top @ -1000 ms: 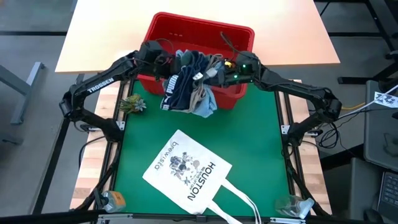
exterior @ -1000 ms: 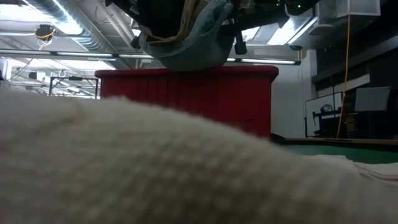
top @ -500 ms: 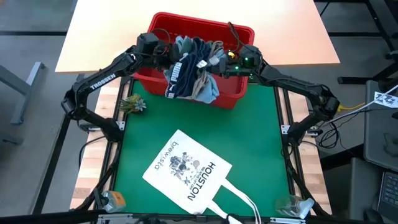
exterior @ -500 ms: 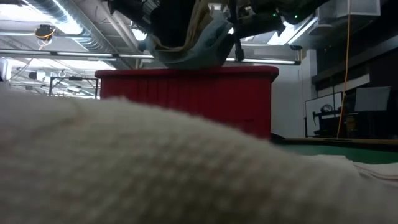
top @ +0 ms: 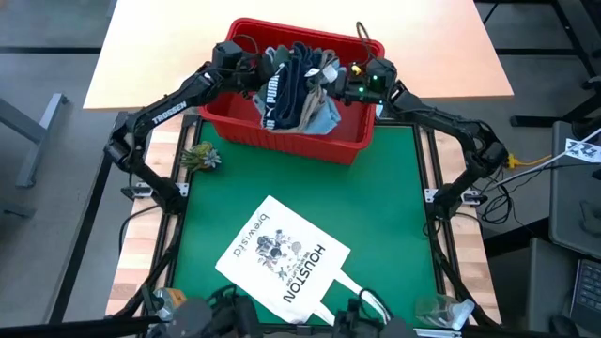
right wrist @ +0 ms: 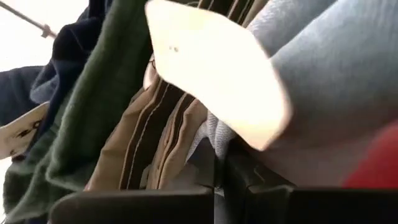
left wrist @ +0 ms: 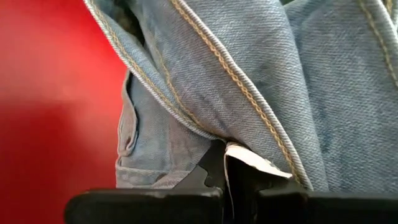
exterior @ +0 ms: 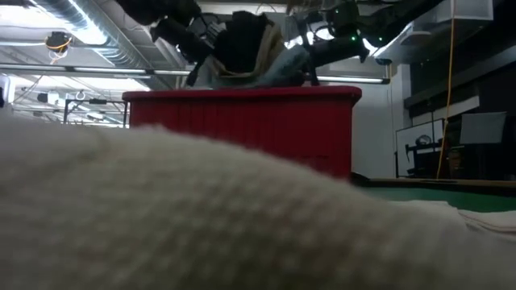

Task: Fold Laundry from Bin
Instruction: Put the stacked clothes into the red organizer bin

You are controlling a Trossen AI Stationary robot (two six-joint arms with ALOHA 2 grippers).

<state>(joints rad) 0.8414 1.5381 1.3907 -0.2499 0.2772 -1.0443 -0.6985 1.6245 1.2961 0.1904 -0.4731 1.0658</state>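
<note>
Early stage: no garment lies folded on the green counter [top: 376,225]; only a white tote bag [top: 282,261] and a small plant sprig [top: 200,157] rest there. The laundry [top: 299,89] is bunched together above the red bin [top: 282,141], slung between the two arms. The left gripper [top: 246,73], jaws closed, pinches light blue denim, as its wrist view shows. The right gripper [top: 349,86], jaws likewise closed, grips the opposite side of the bundle, apparently on beige and grey cloth. Navy shorts with white lettering hang in the middle. Whether anything lies loose on the bin floor cannot be told. All sorting, spreading and folding remain.
</note>
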